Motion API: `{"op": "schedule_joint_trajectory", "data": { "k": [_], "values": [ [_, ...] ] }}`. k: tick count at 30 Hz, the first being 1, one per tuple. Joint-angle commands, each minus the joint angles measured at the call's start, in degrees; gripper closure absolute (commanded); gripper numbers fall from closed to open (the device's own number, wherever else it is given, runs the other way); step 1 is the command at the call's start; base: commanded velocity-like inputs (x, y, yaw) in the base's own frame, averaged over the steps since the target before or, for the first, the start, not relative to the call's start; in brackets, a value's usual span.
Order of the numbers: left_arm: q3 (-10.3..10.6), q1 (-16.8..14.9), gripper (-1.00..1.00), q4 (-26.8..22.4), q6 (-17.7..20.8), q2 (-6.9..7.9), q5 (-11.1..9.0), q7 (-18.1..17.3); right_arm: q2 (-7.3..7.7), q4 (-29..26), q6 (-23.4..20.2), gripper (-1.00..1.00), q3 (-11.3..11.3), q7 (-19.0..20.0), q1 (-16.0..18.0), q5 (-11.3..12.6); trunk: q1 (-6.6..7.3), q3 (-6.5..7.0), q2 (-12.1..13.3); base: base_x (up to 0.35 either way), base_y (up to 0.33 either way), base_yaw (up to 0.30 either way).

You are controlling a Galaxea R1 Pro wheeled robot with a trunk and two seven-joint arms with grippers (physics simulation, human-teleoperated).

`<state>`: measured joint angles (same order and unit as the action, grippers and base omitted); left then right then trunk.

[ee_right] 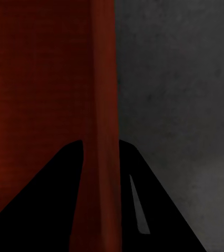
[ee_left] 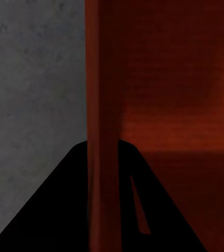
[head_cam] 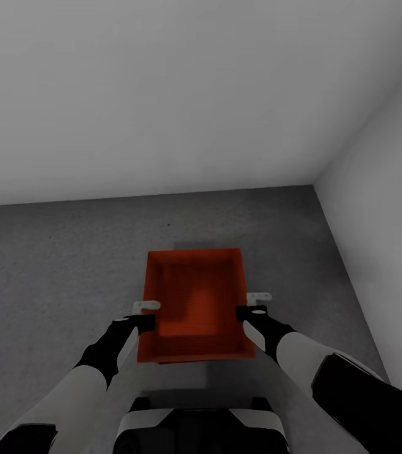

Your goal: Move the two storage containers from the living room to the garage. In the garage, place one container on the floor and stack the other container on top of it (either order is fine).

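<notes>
Near the garage corner, above the grey floor [head_cam: 56, 265], a red bin [head_cam: 195, 302] is held between both grippers. In the wrist views, the left gripper [ee_left: 104, 157] and right gripper [ee_right: 101, 157] are each seen clamped astride a side wall; white walls [head_cam: 163, 94] are seen from the head.

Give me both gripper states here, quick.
Left gripper: shut on the left wall of the storage container.
Right gripper: shut on the container's right wall.
</notes>
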<state>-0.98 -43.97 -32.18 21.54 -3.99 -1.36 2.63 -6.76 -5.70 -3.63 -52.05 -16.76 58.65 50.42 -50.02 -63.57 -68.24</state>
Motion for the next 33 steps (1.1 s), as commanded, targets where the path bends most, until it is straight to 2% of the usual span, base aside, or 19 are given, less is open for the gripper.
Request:
{"op": "schedule_joint_trajectory", "data": {
  "k": [1, 8, 9, 10, 33],
  "values": [
    [0.45, 0.02, 1.00, 2.52, 0.26, 0.03, -1.27, 0.54, 0.50, 0.34, -1.39, 1.00, -1.30, -0.24, -0.02, 1.88, -0.59, -0.03, -0.01, 0.000, 0.000, 0.000],
    [0.45, 0.02, 1.00, 2.57, 0.26, 0.06, -1.25, 0.54, 0.51, 0.34, -1.43, 1.00, -1.30, -0.27, -0.02, 1.88, -0.59, -0.03, -0.01, 0.000, 0.000, 0.000],
    [0.45, 0.02, 1.00, 2.60, 0.28, 0.05, -1.25, 0.54, 0.50, 0.34, -1.41, -1.00, -1.30, -0.31, -0.02, 1.88, -0.59, -0.03, -0.01, 0.000, 0.000, 0.000],
    [0.51, 0.02, -1.00, 2.70, 0.55, 0.05, -1.34, 0.60, 0.42, 0.34, -1.32, -1.00, -1.30, -0.38, -0.02, 1.88, -0.59, -0.03, -0.01, 0.000, 0.000, 0.000],
    [0.54, 0.02, -1.00, 2.47, 0.26, 0.17, -1.27, 0.00, 0.52, 0.34, -1.55, -1.00, -1.30, -0.29, -0.02, 1.88, -0.59, -0.03, -0.01, 0.000, 0.000, 0.000]
  ]
}}
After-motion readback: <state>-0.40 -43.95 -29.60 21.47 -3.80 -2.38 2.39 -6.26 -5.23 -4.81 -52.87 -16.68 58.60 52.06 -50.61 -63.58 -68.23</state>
